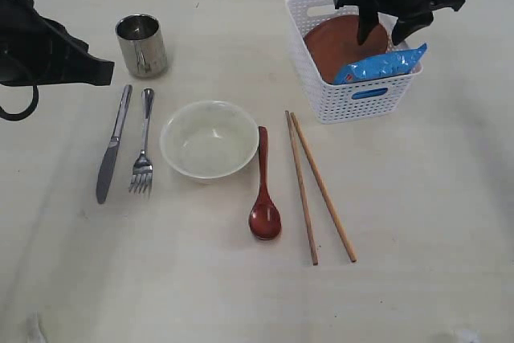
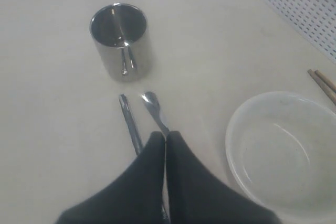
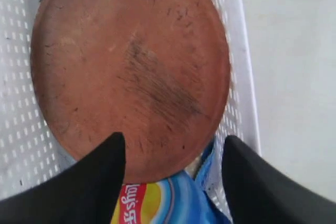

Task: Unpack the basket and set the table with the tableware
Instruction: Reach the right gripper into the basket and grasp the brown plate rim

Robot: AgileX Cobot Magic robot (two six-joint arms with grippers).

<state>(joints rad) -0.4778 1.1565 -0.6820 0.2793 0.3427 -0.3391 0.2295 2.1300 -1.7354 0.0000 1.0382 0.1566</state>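
Observation:
The white basket [image 1: 353,100] stands at the back right and holds the brown plate [image 1: 333,42] [image 3: 126,66] and a blue crisp packet [image 1: 377,66] [image 3: 173,203]. My right gripper [image 1: 384,38] [image 3: 173,148] hangs open over the basket, its fingers above the plate's near edge and the packet. On the table [image 1: 401,214] lie the steel cup [image 1: 142,44] [image 2: 122,40], knife [image 1: 112,146] [image 2: 130,124], fork [image 1: 144,146] [image 2: 155,109], white bowl [image 1: 209,139] [image 2: 286,156], wooden spoon [image 1: 263,190] and two chopsticks [image 1: 317,186]. My left gripper [image 1: 100,70] [image 2: 166,137] is shut and empty near the cup.
The basket's lattice corner [image 2: 304,3] shows in the left wrist view. The tableware sits in a row across the middle of the table.

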